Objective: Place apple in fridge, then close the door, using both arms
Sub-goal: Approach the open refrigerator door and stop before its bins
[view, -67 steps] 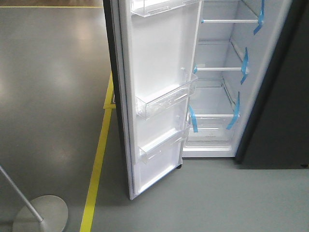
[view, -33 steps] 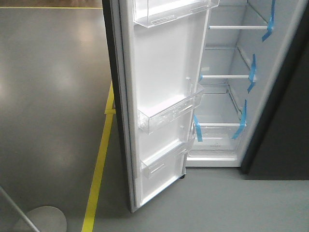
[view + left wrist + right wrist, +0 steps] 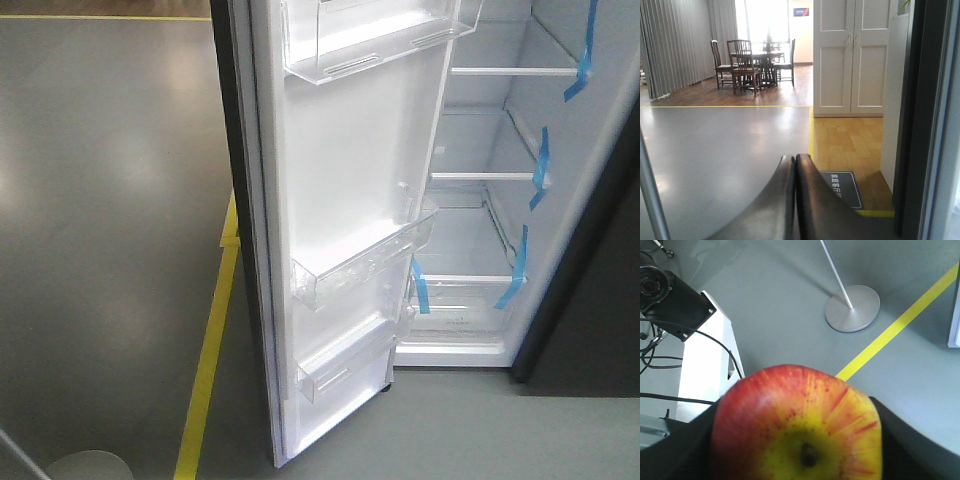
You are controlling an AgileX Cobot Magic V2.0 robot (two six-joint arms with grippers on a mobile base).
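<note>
Here's the apple (image 3: 790, 410), clamped between the dark fingers (image 3: 680, 450) of the right end effector (image 3: 796, 450). Its yellow stem patch faces the wrist camera, and it's out over the grey floor, not inside the fridge (image 3: 480, 240). The left end effector (image 3: 795, 170) has its tips pressed together on nothing. The fridge's door (image 3: 350, 180) stands wide open, with clear bins (image 3: 365, 265) on its white liner. Inside the fridge, white shelves (image 3: 470, 177) carry blue tape strips (image 3: 540, 165). A yellow floor line (image 3: 205, 370) runs beside the fridge door, and a round stand base (image 3: 852, 307) sits beyond it.
</note>
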